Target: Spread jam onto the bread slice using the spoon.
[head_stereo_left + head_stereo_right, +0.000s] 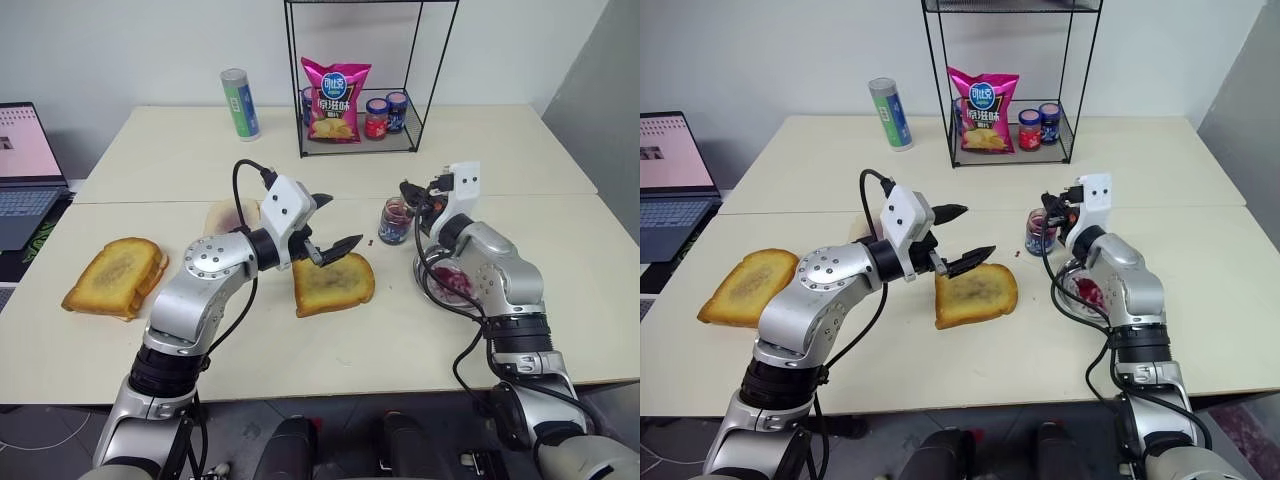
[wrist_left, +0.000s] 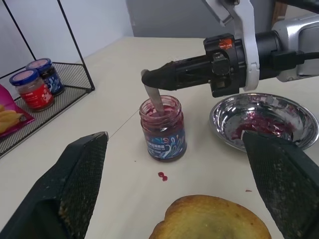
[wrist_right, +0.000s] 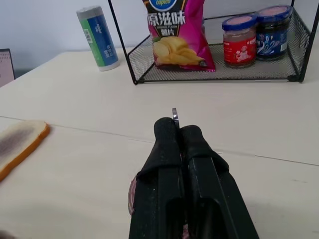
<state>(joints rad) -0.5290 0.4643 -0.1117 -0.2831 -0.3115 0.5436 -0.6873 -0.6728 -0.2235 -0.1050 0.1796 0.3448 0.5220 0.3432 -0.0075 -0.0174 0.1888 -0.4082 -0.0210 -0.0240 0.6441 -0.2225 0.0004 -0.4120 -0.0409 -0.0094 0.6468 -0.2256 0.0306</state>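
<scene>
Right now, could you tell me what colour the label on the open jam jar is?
Blue with white swirls, below the dark purple-red jam; the jar shows best in the left wrist view.

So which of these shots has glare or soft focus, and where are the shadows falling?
Left wrist view: the left gripper's fingers loom soft and oversized up close; the metal dish throws bright glints; the jam jar is sharp. Right wrist view: the right gripper is crisp, the bread at the edge soft. Left eye view: even lighting, only faint shadows under the bread slice.
</scene>
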